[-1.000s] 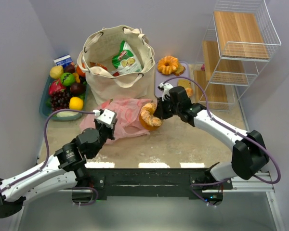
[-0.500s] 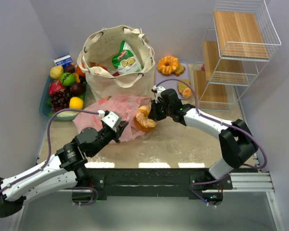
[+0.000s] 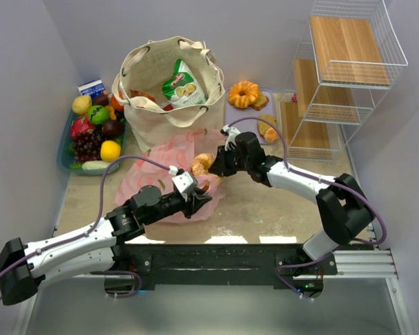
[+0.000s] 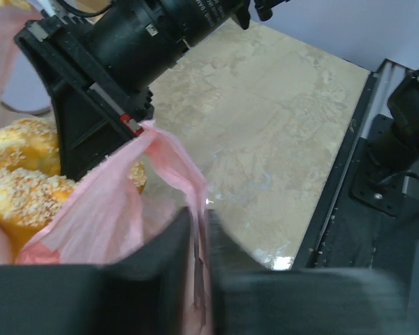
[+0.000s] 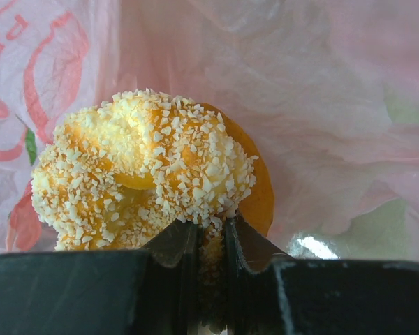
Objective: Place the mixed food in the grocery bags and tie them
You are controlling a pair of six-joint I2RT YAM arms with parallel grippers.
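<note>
Golden pastry [image 5: 140,160] in right tool [image 5: 211,234]

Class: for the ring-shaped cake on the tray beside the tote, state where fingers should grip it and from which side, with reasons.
Probably from above, pinching the ring cake across its right band, one finger in the centre hole. It lies flat on the tray with the hole facing up, and the tote crowds its left.

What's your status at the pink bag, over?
Left claw just opening on edge of pink bag. Right claw shut on crumb-coated pastry, pink plastic around it. Nothing seen blocking.
</note>
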